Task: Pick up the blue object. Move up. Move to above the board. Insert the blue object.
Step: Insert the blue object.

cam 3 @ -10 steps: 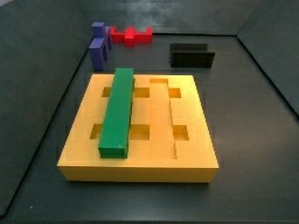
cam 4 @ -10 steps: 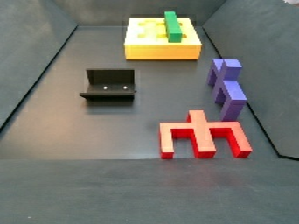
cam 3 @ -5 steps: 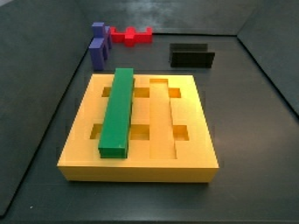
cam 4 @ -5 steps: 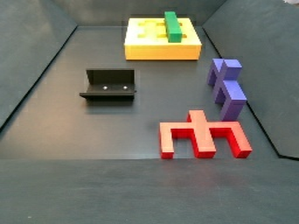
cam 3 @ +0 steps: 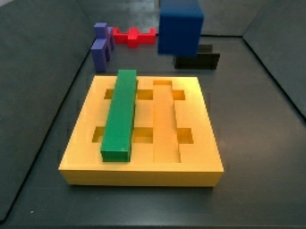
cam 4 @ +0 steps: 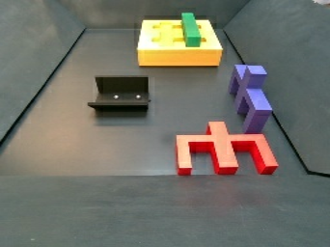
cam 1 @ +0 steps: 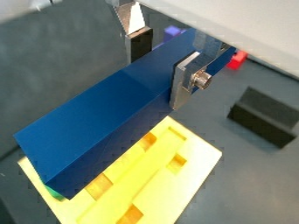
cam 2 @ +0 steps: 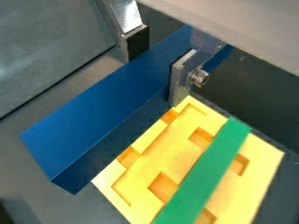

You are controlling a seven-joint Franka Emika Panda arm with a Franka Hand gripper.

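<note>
My gripper (cam 1: 162,63) is shut on the blue object (cam 1: 100,127), a long plain blue bar, with one silver finger on each long side; both wrist views show this (cam 2: 160,61). The bar (cam 2: 105,122) hangs in the air over the board (cam 2: 176,153), a yellow grooved block. In a side view the bar (cam 3: 180,25) shows high up beyond the board's (cam 3: 198,134) far edge, and the fingers are out of frame. A green bar (cam 3: 120,112) lies in the board's left groove. The other side view shows the board (cam 4: 161,56) but not the blue bar.
The dark fixture (cam 3: 198,61) stands behind the board and also shows in the other side view (cam 4: 120,95). A red comb-shaped piece (cam 4: 226,150) and a purplish block (cam 4: 252,95) lie on the floor away from the board. Dark walls ring the floor.
The blue bar has come into the side view at the top, high beyond the board's far edge. It did not show there before. Nothing on the floor has moved.
</note>
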